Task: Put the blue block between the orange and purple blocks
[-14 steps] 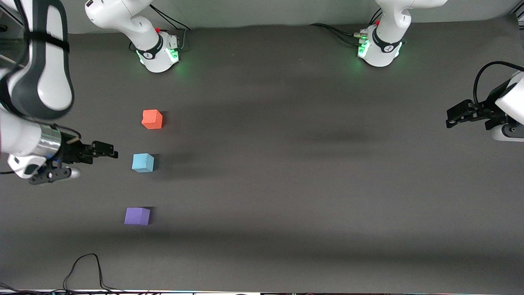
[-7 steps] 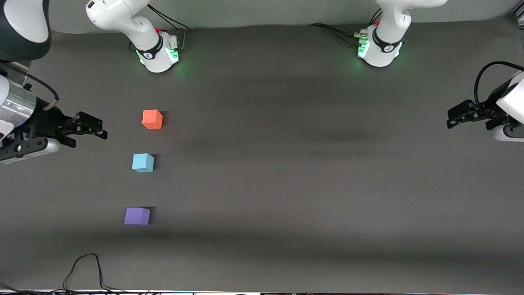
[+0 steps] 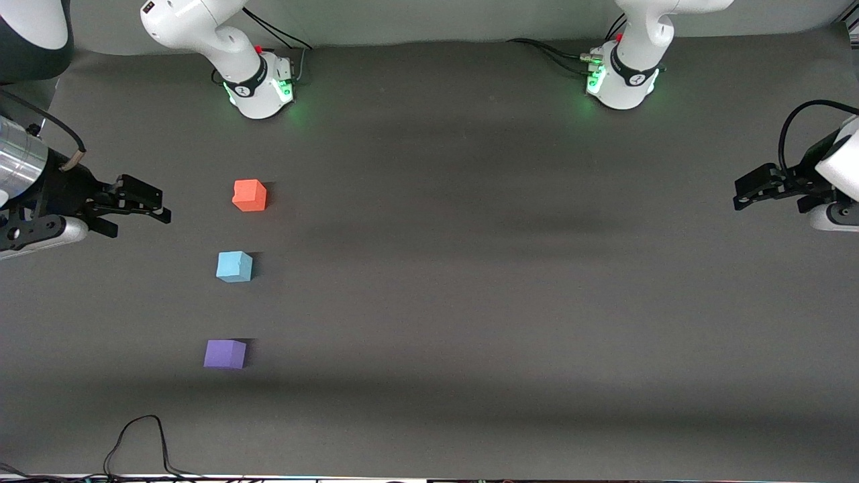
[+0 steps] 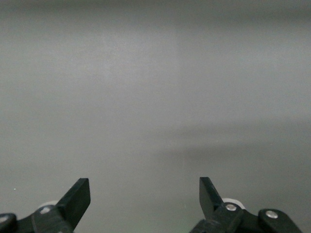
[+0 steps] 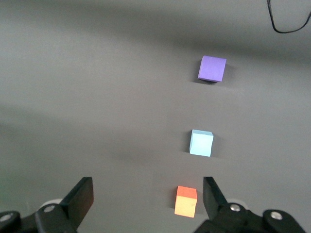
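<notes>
The blue block [image 3: 234, 266] sits on the table in a line between the orange block [image 3: 249, 195], farther from the front camera, and the purple block [image 3: 225, 353], nearer to it. All three show in the right wrist view: purple [image 5: 212, 69], blue [image 5: 201, 143], orange [image 5: 185, 201]. My right gripper [image 3: 156, 204] is open and empty, up in the air at the right arm's end of the table, beside the orange block. My left gripper [image 3: 740, 191] is open and empty and waits at the left arm's end; it also shows in the left wrist view [image 4: 145, 194] over bare table.
A black cable [image 3: 137, 443] loops on the table near the front edge, nearer to the front camera than the purple block. The two arm bases [image 3: 258, 84] [image 3: 621, 80] stand along the back edge.
My right gripper has drawn away from the blue block, moving up and toward the back of the table at the right arm's end. The blocks and the left arm have not moved.
</notes>
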{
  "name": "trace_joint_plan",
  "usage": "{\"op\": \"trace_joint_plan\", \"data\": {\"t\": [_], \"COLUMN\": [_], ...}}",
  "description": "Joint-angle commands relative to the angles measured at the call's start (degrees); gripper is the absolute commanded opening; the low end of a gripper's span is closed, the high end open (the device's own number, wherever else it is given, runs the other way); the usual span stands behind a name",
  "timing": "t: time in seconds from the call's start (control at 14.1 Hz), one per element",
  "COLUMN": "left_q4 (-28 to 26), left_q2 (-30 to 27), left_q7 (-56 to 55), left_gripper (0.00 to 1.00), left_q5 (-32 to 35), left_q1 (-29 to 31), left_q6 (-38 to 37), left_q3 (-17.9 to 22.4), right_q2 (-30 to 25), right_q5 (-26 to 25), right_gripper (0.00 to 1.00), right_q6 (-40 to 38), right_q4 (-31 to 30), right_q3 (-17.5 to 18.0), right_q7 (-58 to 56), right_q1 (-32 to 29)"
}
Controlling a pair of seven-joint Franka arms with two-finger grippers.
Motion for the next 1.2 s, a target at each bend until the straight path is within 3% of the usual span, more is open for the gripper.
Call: {"op": "trace_joint_plan", "data": {"t": [0.0,0.21,0.5,0.71,1.13], "left_q4": [0.0,0.0,-0.09,-0.09,-0.18], "left_q2": [-0.56,-0.56,-0.56,-0.56,-0.56], "left_q7": [-0.72,-0.81,-0.81,-0.81,-0.81], "left_gripper": [1.0,1.0,1.0,1.0,1.0], "left_q5": [0.7,0.7,0.79,0.79,0.79], "left_q1": [-0.52,-0.6,-0.69,-0.69,-0.69], "left_q6": [0.07,0.25,0.25,0.16,0.25], "left_q3": [0.3,0.3,0.3,0.3,0.3], "right_q2": [-4.14,-5.37,-6.87,-7.58,-7.31], "right_q5": [-6.45,-6.47,-6.29,-6.73,-8.31], "right_gripper": [1.0,1.0,1.0,1.0,1.0], "right_q6": [-0.98,-0.89,4.27,8.68,8.25], "right_q4": [-0.71,-2.02,-8.07,-12.39,-12.22], "right_q3": [16.82,28.88,37.51,38.58,37.97], "right_q7": [5.12,6.45,6.37,6.45,6.45], "right_q1": [-12.14,-23.48,-32.81,-35.02,-35.56]}}
